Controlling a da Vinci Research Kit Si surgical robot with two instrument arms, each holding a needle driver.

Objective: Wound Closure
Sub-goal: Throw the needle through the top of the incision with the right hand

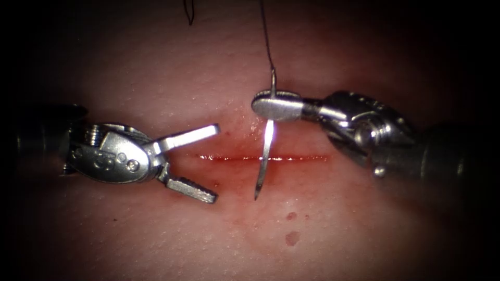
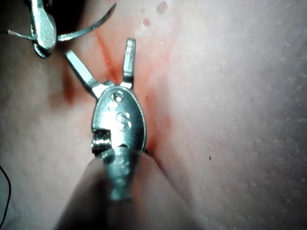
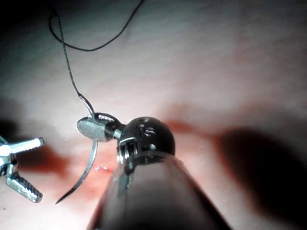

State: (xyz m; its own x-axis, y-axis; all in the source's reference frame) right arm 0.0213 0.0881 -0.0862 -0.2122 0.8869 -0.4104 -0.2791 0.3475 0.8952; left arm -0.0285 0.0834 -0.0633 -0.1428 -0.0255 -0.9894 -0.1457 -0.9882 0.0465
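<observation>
The right gripper (image 1: 277, 105) comes in from the right and has its jaws closed on the needle (image 1: 265, 148), holding it near the thread end of its curve, a short way below the swage. The needle hangs free above the tissue (image 1: 156, 73), not in it. Its body crosses over the cut (image 1: 302, 157) roughly at mid-length, and its sharp tip points down to the near side of the cut, clear of the surface as far as the endoscope view tells. In the right wrist view the needle (image 3: 88, 163) curves down from the closed jaws (image 3: 93, 128), with its tip hanging over the reddened tissue (image 3: 216, 62).

The thread (image 1: 266, 41) runs from the needle's blunt end straight up and out of the endoscope view. A second bit of thread (image 1: 189, 13) shows as a narrow loop at the upper edge. In the right wrist view the thread (image 3: 72, 81) climbs from the needle and sweeps away in a loose curve over the tissue.

The left gripper (image 1: 216, 162) sits at the left end of the cut with its jaws spread wide, one above the line of the cut and one below, holding nothing. It stands apart from the needle, with bare tissue between them. The left wrist view shows the same open jaws (image 2: 101, 58) above the red-stained cut (image 2: 106, 57), with the needle (image 2: 91, 28) and the right gripper (image 2: 42, 28) just beyond.

Red fluid (image 1: 229, 157) lines the cut, and two small red spots (image 1: 292, 238) lie on the tissue below the needle tip.
</observation>
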